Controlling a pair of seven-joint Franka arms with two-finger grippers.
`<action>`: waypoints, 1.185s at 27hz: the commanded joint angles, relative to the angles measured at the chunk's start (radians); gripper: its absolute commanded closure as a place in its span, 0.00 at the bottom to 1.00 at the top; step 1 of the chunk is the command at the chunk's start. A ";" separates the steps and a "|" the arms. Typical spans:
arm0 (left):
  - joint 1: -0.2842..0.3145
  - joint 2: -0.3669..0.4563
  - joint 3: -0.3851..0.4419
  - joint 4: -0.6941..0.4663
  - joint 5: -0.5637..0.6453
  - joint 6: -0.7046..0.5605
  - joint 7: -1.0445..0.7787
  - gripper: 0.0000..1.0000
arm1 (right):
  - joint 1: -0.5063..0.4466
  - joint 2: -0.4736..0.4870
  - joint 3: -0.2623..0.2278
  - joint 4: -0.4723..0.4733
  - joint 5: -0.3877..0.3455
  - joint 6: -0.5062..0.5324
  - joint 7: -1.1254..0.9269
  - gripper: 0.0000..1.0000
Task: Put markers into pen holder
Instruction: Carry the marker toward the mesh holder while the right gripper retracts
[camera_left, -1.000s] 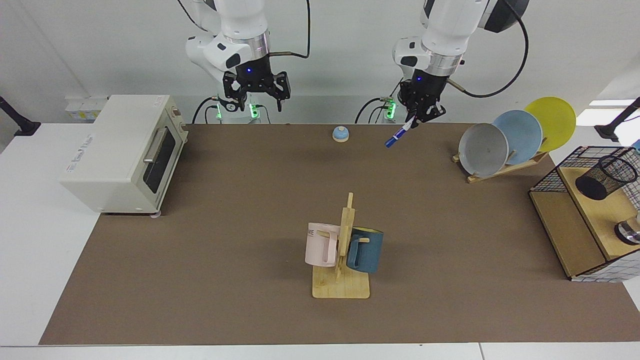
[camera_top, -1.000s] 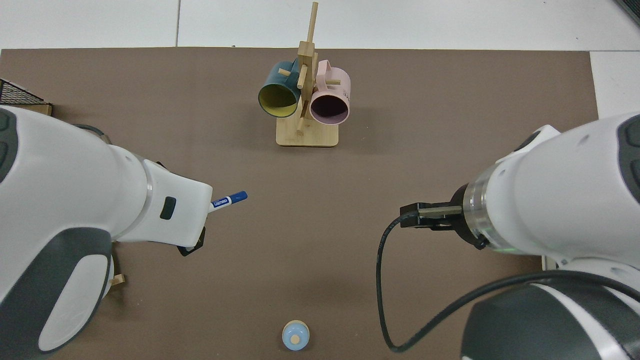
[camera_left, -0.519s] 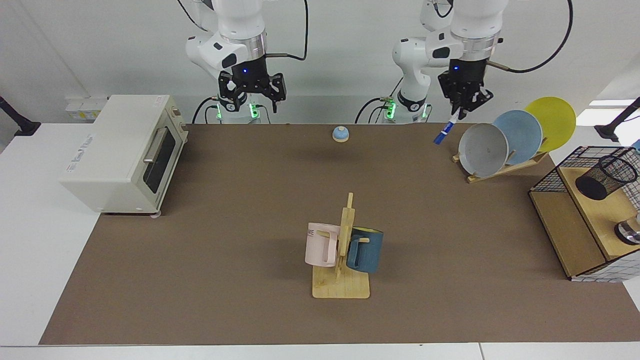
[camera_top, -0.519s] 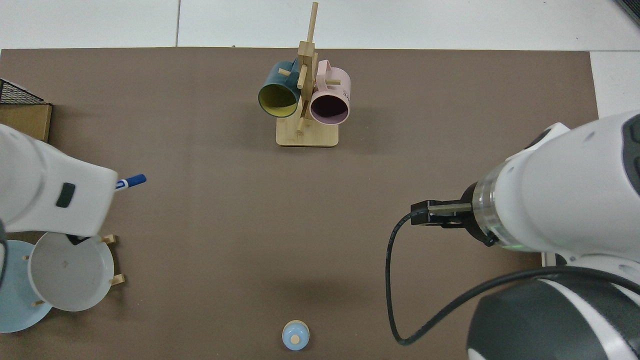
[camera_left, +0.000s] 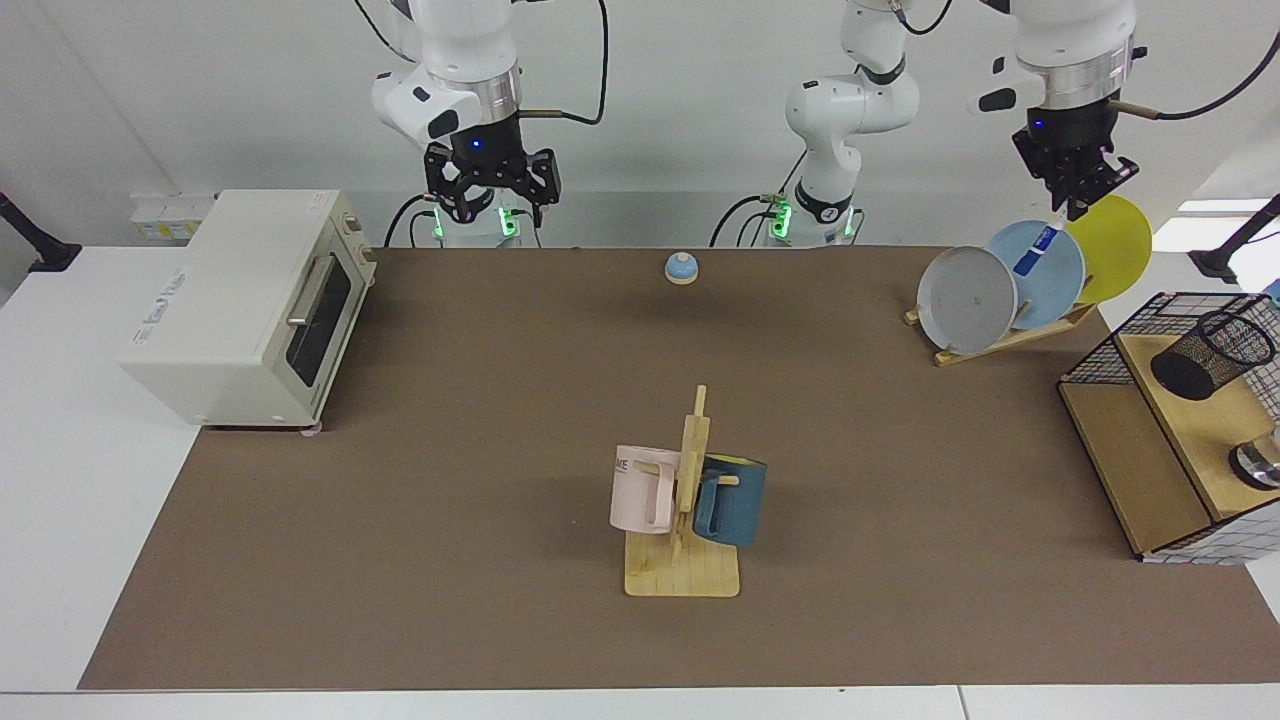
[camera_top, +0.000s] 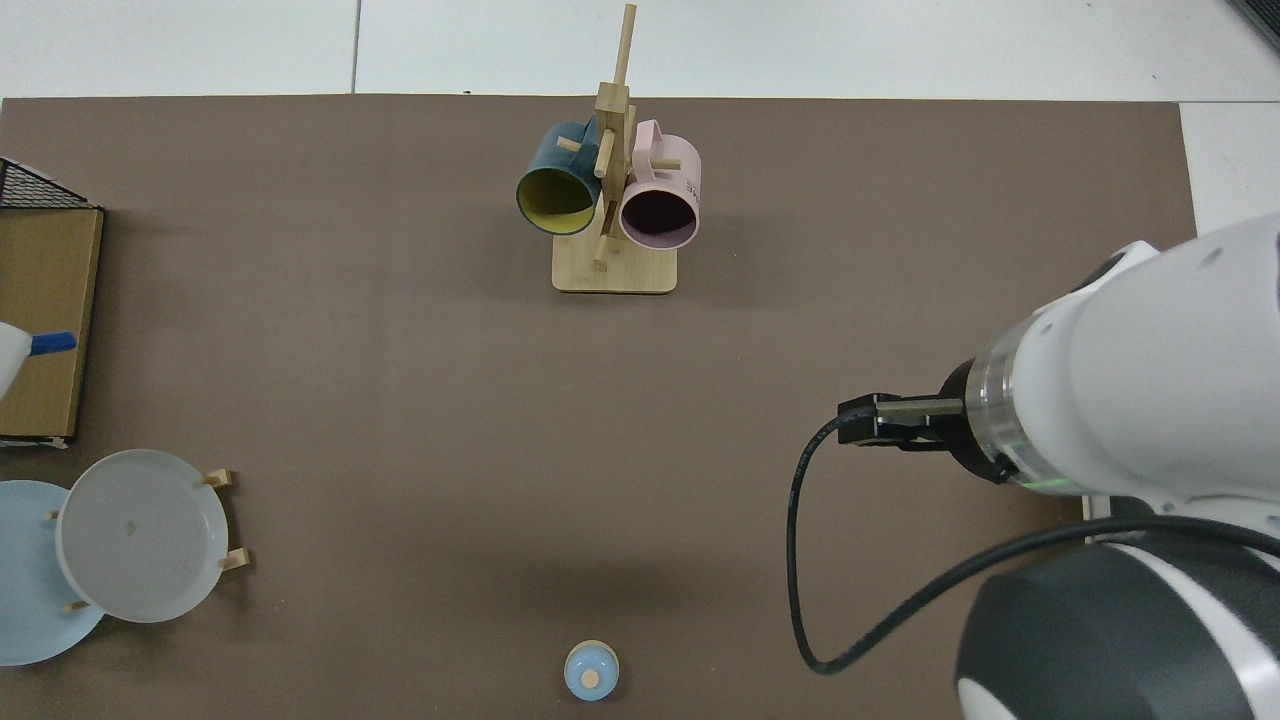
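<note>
A marker (camera_left: 1034, 251) with a white barrel and blue cap hangs slanted in front of the blue plate, and my left gripper (camera_left: 1068, 212) is shut on its upper end, high above the plate rack. In the top view only the marker's blue tip (camera_top: 50, 343) shows at the left edge, over the wooden shelf. The pen holder (camera_left: 1212, 352), a black mesh cup, stands on the wooden shelf inside the wire basket at the far right, below and to the right of the marker. My right gripper (camera_left: 490, 205) waits open and empty at the back, near the toaster oven.
A white toaster oven (camera_left: 240, 300) sits at the left. A wooden mug rack (camera_left: 685, 500) carries a pink and a blue mug mid-table. A small bell (camera_left: 681, 267) is at the back. A plate rack (camera_left: 1030, 275) stands beside the wire basket (camera_left: 1105, 350); a round metal object (camera_left: 1258, 462) shares the shelf.
The left arm has carried the marker up and toward the facing view's right, from behind the table's middle to over the plates. The right arm has shifted slightly.
</note>
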 joint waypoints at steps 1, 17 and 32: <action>0.105 0.032 -0.010 0.045 0.043 -0.011 0.110 1.00 | -0.043 -0.011 0.013 -0.006 0.017 -0.006 -0.026 0.00; 0.288 0.094 0.012 0.051 0.195 0.179 0.397 1.00 | -0.057 -0.008 0.013 -0.006 0.017 -0.001 -0.026 0.00; 0.346 0.215 0.018 0.074 0.267 0.357 0.498 1.00 | -0.149 -0.007 0.011 -0.013 0.020 -0.001 -0.022 0.00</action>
